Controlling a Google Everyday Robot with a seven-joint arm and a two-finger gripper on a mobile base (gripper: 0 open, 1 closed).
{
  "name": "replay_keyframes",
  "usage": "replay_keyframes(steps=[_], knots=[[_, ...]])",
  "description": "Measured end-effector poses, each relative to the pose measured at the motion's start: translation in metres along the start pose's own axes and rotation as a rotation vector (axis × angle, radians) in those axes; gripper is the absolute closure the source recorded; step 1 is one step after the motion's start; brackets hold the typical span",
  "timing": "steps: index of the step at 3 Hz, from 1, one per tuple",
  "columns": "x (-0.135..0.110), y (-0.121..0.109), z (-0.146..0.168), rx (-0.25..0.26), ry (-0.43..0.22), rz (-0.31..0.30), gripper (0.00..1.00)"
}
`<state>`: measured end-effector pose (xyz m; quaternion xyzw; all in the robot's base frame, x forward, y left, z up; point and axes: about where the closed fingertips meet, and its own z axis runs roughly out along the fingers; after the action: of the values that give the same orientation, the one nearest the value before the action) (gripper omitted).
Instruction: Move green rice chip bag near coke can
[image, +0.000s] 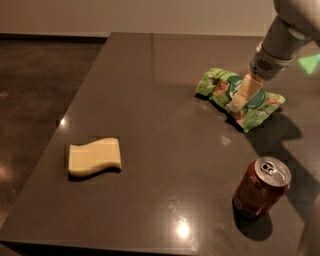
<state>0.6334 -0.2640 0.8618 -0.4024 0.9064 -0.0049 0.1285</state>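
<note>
**A:** How many things lie on the counter (165, 125)?

**B:** Three, one of each kind: one green rice chip bag (216, 84), one coke can (260, 190) and one sponge (95, 157). Above them is one arm (280, 45) with one gripper (238, 104).

**A:** Where is the bag?

**B:** On the far right, lying flat on the counter. The coke can stands upright on the near right, close to the front edge. It does not touch the bag, and there is a stretch of bare counter between them. The sponge lies on the near left, well apart from both.

**A:** And the gripper?

**B:** It slants down from the upper right, and its tip hovers just above the middle of the bag, at the dark round logo. I cannot tell whether the jaws are wide or narrow there.

**A:** What are the materials and shapes?

**B:** The counter is a dark grey-brown slab, smooth and glossy, with small bright reflections on it. The bag is crinkled film in bright green, roughly oblong, with white lettering and pictures of brown rice cakes. The can is a short metal cylinder with a reddish-brown wall, a silver top and a pull tab. The sponge is pale yellow and matte, a flat slab with wavy sides. The arm has a rounded light grey shell that narrows to the cream-coloured gripper.
</note>
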Motion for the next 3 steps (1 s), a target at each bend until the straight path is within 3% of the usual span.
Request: replay_keyframes(steps=[2, 3], knots=[[0.003, 0.020, 0.003, -0.047, 0.018, -0.032, 0.46], [0.001, 0.028, -0.006, -0.061, -0.008, -0.070, 0.69]])
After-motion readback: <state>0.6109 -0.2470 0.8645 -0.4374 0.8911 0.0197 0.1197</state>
